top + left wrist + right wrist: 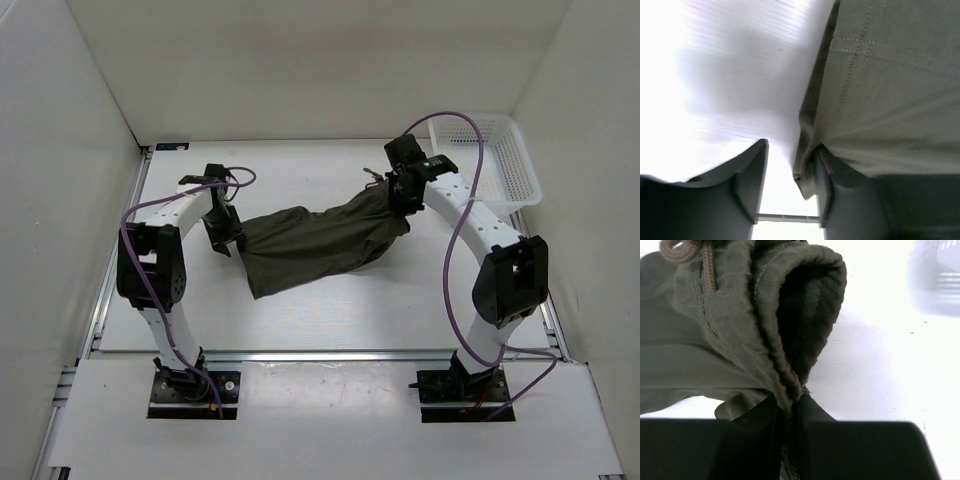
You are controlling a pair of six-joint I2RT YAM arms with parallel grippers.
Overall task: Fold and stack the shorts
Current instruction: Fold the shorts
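White walls (300, 60) enclose a white table (330, 310), with a white mesh basket (505, 150) set in the far right corner. One pair of dark olive-green shorts (320, 240) stretches aslant across the middle of the table, its lower end near the left arm and its upper end under the right arm's wrist, well short of the basket. The soft fabric is rumpled and bunched lengthwise. The left wrist view shows a flat panel crossed by pale double stitching (890, 100). The right wrist view shows the ribbed, gathered waistband (740, 340) curled into an open loop, with a tan drawstring (680, 250) knotted at the top left. The left arm rises from its base at the near edge, bends at a high elbow and reaches inward. The left gripper (222, 235) points down at the shorts' left end. Its jaws (790, 150) stand apart with bare table showing between them; the hem edge lies against the inner face of the right-hand finger (822, 190), not clamped. The right arm arches forward from its base, a purple cable (481, 165) looping over it. The right gripper (398, 188) sits at the far end of the garment, its jaws (790, 402) drawn nearly together and pinching the folded waistband between them.
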